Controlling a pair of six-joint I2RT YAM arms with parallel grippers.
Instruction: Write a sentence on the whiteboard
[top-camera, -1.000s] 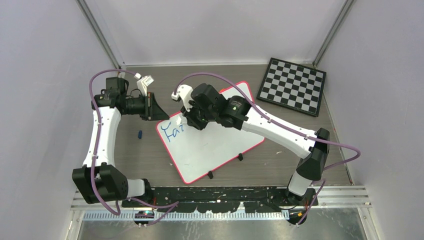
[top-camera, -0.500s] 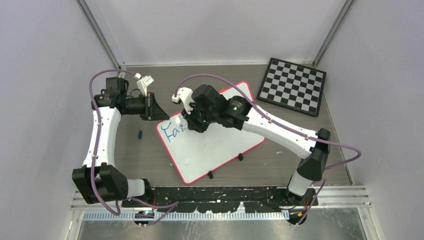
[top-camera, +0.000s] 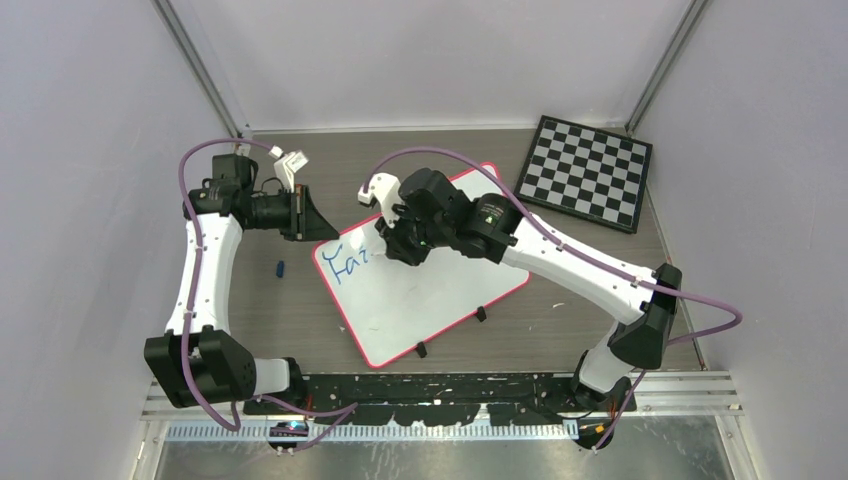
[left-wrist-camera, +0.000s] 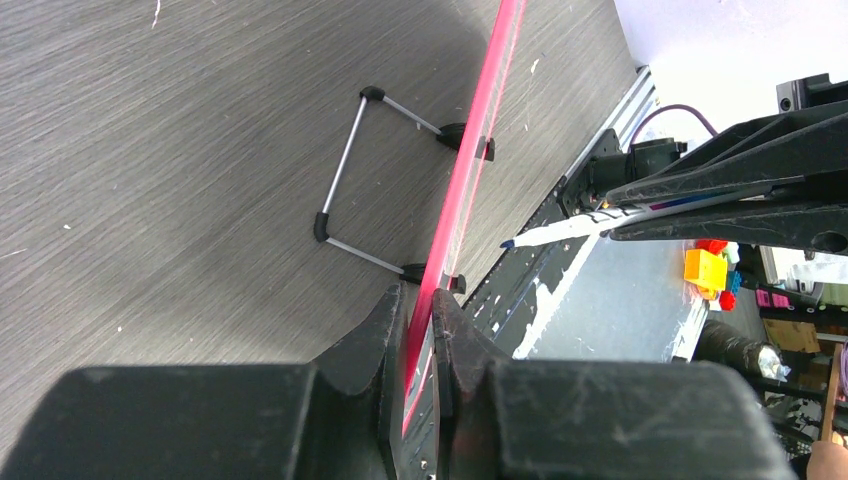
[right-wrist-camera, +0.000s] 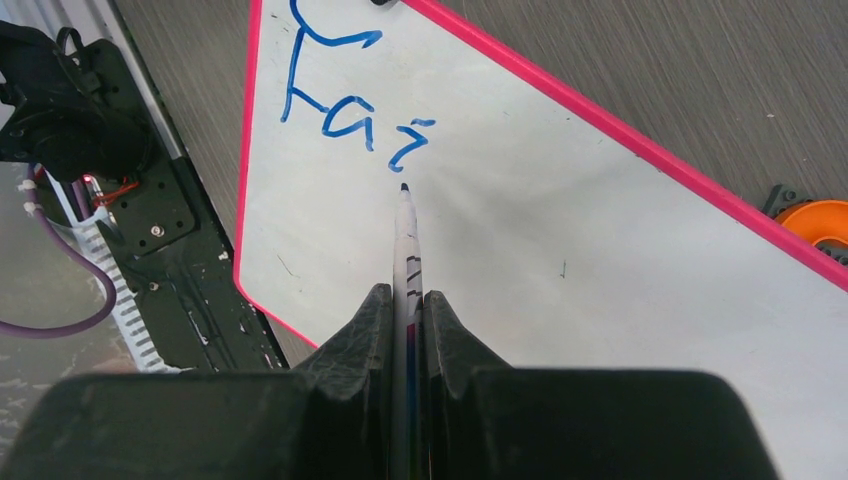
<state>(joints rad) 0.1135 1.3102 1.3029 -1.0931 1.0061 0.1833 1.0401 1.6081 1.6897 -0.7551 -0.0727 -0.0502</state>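
Note:
The whiteboard (top-camera: 430, 290) with its pink rim lies tilted on the table and is propped up at its left corner. My left gripper (top-camera: 318, 225) is shut on that corner's rim (left-wrist-camera: 475, 150), one jaw on each face (left-wrist-camera: 420, 300). The sentence (top-camera: 350, 265) reads "Fai" in blue (right-wrist-camera: 350, 110). My right gripper (top-camera: 400, 245) is shut on a white marker (right-wrist-camera: 405, 240), jaws tight on its barrel (right-wrist-camera: 405, 295). The marker's blue tip points just past the "i". In the left wrist view the marker (left-wrist-camera: 580, 228) stands a little off the board.
A chessboard (top-camera: 585, 172) lies at the back right. A small blue cap (top-camera: 280, 268) sits on the table left of the board. A wire stand (left-wrist-camera: 345, 180) is clipped under the board. An orange roll (right-wrist-camera: 815, 220) lies beyond its far edge. A black rail (top-camera: 440, 385) runs along the near edge.
My right gripper has shifted to the right with the marker, uncovering a finished "i" after "Fa". The left arm has not moved and still holds the board's corner.

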